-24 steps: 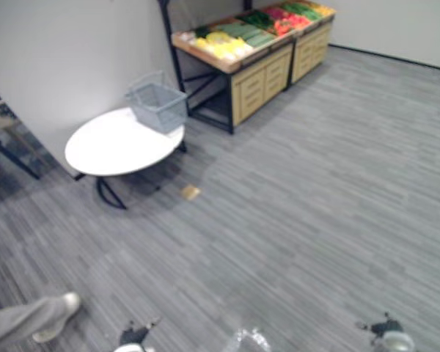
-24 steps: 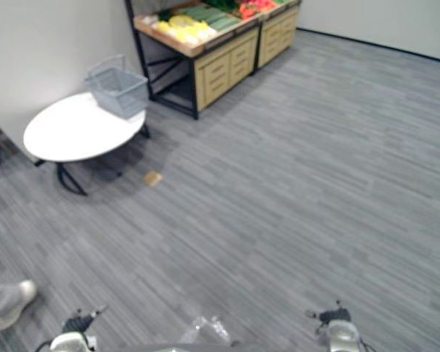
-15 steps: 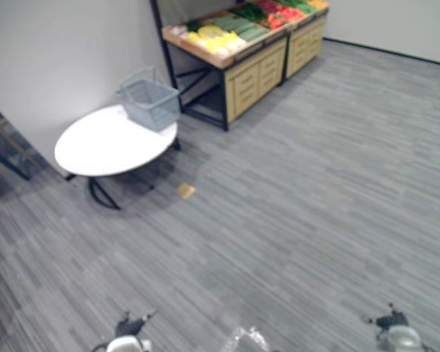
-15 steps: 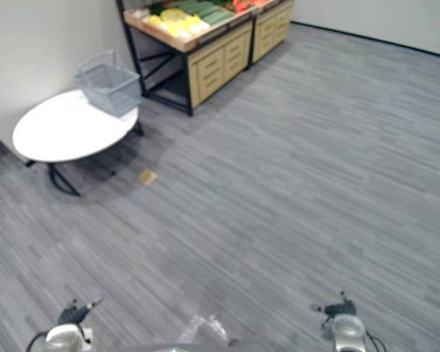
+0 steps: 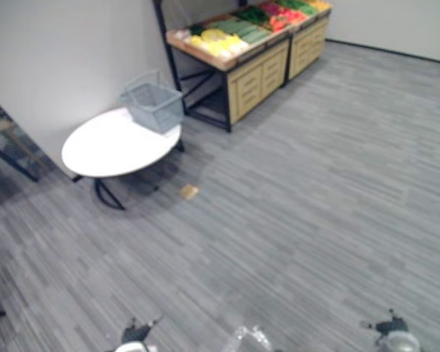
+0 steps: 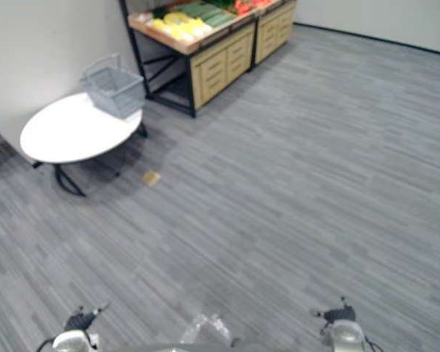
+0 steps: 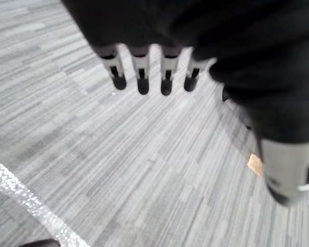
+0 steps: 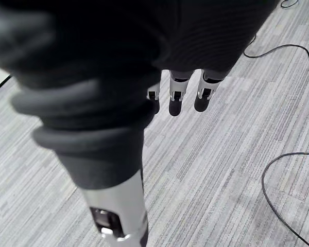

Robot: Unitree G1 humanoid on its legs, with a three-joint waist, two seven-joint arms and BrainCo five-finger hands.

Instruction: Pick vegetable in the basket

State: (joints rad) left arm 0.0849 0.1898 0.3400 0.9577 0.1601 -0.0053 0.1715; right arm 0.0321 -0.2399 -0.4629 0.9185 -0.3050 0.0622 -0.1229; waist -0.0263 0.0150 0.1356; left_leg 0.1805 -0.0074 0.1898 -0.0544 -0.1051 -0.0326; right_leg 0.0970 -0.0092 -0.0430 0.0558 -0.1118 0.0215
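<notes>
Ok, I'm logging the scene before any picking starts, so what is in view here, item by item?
table: one, white, round, by the wall on the left
basket: one, grey, on the far edge of the table, nothing visible inside
produce stand: one, light wood with drawers and a black frame, beyond the table
vegetables: several piles, yellow, green and red, on top of the stand; kinds too small to tell
scrap: one, light brown, on the floor near the table
floor: grey, striped
left hand: one, silver fingers with dark tips, straight, hanging over the floor, holding nothing
right hand: one, same colours, fingers straight, over the floor, holding nothing
</notes>
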